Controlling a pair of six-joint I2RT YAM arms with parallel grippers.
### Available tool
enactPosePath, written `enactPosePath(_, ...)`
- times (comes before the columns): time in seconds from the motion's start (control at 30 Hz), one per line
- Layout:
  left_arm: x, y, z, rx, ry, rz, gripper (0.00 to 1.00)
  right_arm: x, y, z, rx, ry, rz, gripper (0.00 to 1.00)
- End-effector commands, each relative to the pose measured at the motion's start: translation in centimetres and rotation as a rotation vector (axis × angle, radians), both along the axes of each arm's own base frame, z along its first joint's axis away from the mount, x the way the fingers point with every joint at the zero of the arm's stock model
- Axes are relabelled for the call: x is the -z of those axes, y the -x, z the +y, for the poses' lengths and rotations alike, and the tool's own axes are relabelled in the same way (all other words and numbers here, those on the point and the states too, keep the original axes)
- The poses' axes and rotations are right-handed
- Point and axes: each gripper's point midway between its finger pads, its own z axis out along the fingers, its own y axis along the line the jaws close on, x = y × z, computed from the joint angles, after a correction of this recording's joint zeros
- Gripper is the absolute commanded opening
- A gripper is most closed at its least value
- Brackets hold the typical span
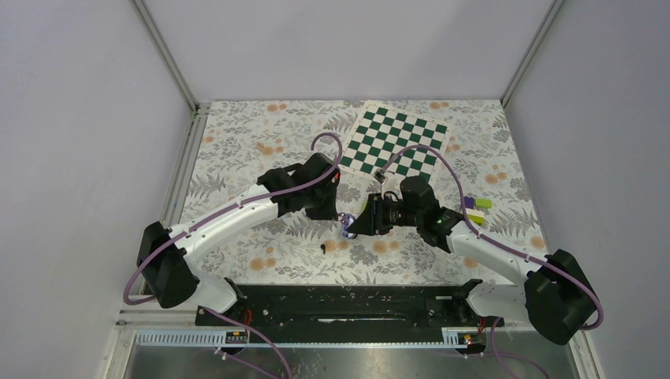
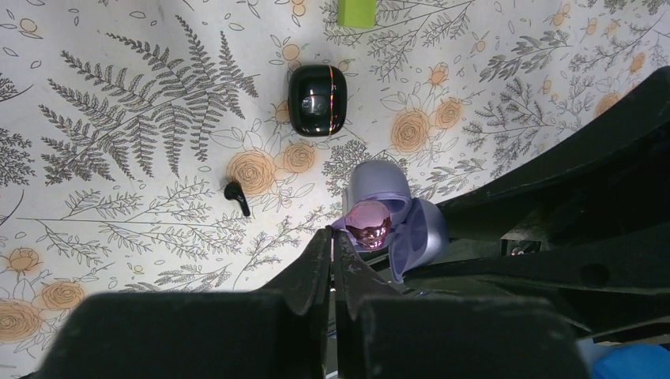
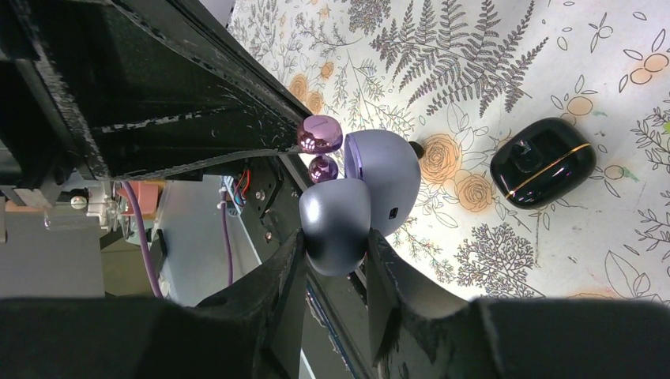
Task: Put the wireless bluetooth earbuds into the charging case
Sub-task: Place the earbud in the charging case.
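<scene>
My right gripper (image 3: 333, 237) is shut on one half of an open lilac-grey charging case (image 3: 387, 174), held above the floral mat. Two glossy purple earbuds (image 3: 320, 134) (image 3: 322, 168) sit at its open face. My left gripper (image 2: 332, 233) is shut on the thin end of the upper purple earbud (image 2: 368, 223). In the top view both grippers meet at the lilac case (image 1: 348, 229). A closed black case (image 2: 318, 100) with a thin gold seam lies on the mat. A lone black earbud (image 2: 235, 197) lies near it.
A green-and-white chessboard (image 1: 399, 142) lies at the back. A lime-green block (image 1: 482, 203) and a purple block (image 1: 472, 217) sit right of my right arm. A small tan piece (image 1: 261, 148) lies at the back left. Walls close in both sides.
</scene>
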Motion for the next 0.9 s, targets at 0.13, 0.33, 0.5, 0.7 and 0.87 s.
enactPosePath(0.13, -2.0, -1.27, -1.74, -0.007, 0.052, -0.061, 0.0, -2.47, -0.27, 1.07, -0.032, -0.07, -0.047, 0.0)
enactPosePath(0.33, -1.62, -1.28, -1.88, -0.004, 0.04, -0.057, 0.0, -2.47, -0.29, 1.04, -0.027, -0.07, -0.046, 0.0)
enactPosePath(0.5, -1.33, -1.27, -1.83, -0.007, 0.029, -0.055, 0.0, -2.64, -0.31, 1.08, -0.026, -0.074, -0.048, 0.0)
enactPosePath(0.7, -1.4, -1.19, -2.16, 0.001, 0.029, -0.057, 0.0, -2.79, -0.35, 1.29, -0.027, -0.078, -0.05, 0.0)
enactPosePath(0.87, -1.23, -1.27, -2.06, -0.001, 0.008, -0.057, 0.0, -2.79, -0.3, 1.51, -0.03, -0.081, -0.047, 0.0)
